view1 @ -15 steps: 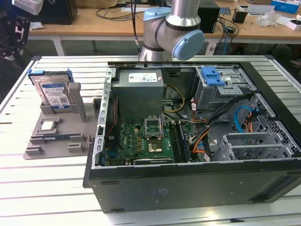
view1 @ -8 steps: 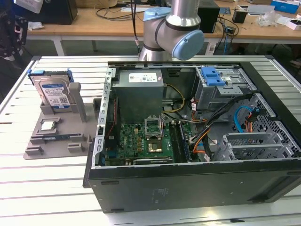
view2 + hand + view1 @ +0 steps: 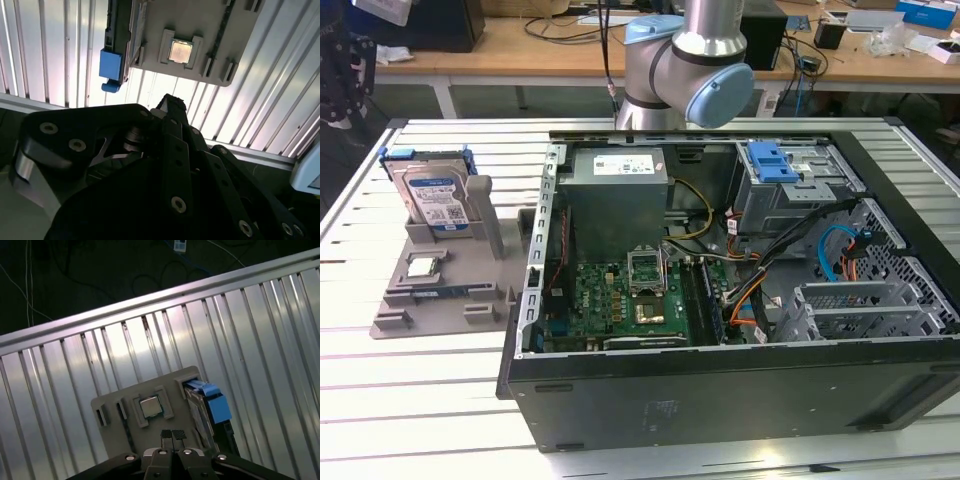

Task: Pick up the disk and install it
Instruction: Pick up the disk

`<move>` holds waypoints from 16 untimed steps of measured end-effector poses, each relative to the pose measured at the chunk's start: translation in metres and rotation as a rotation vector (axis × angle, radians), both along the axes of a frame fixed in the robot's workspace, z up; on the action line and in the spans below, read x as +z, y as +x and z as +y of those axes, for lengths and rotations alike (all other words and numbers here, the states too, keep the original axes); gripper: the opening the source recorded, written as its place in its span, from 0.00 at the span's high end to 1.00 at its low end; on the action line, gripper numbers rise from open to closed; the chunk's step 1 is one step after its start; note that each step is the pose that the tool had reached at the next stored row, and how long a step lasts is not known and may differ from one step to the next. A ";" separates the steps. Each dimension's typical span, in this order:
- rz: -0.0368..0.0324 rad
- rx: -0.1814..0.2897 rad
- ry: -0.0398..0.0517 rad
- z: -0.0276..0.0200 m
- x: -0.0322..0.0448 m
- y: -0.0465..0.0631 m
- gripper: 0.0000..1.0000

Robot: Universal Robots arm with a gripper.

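While you scan the ribbed silver metal table (image 3: 420, 400), you'll find the open black computer tower case (image 3: 720, 400) lying on it, with the grey-and-blue robot arm (image 3: 690, 70) rising behind. Beside the case, on the exterior view's left, sits the grey moulded plastic holder (image 3: 440, 310). Your flat silver metal disk (image 3: 435, 195) with its blue-and-white label and blue bracket stands upright in that holder, untouched. In both wrist views the black gripper (image 3: 172, 434) (image 3: 170, 102) points toward the holder, fingertips pressed together on nothing. The small square silver chip (image 3: 423, 265) lies flat near the disk.
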State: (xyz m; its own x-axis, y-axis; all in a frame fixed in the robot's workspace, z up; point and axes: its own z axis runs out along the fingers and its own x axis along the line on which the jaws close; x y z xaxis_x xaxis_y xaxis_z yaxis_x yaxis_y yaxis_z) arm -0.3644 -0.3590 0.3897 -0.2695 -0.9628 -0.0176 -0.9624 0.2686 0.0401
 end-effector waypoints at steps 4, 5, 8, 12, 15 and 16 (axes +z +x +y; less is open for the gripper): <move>0.0000 0.042 -0.0002 0.0000 0.0000 0.000 0.89; 0.0000 0.051 -0.0002 0.0000 0.0000 0.000 0.89; 0.0000 0.076 -0.0004 0.0000 0.0000 0.000 0.89; 0.0000 0.113 -0.0008 0.0000 0.0000 0.000 0.89; 0.0000 0.139 -0.0010 0.0000 0.0000 0.000 0.89; 0.0000 0.150 -0.0012 0.0000 0.0000 0.000 0.89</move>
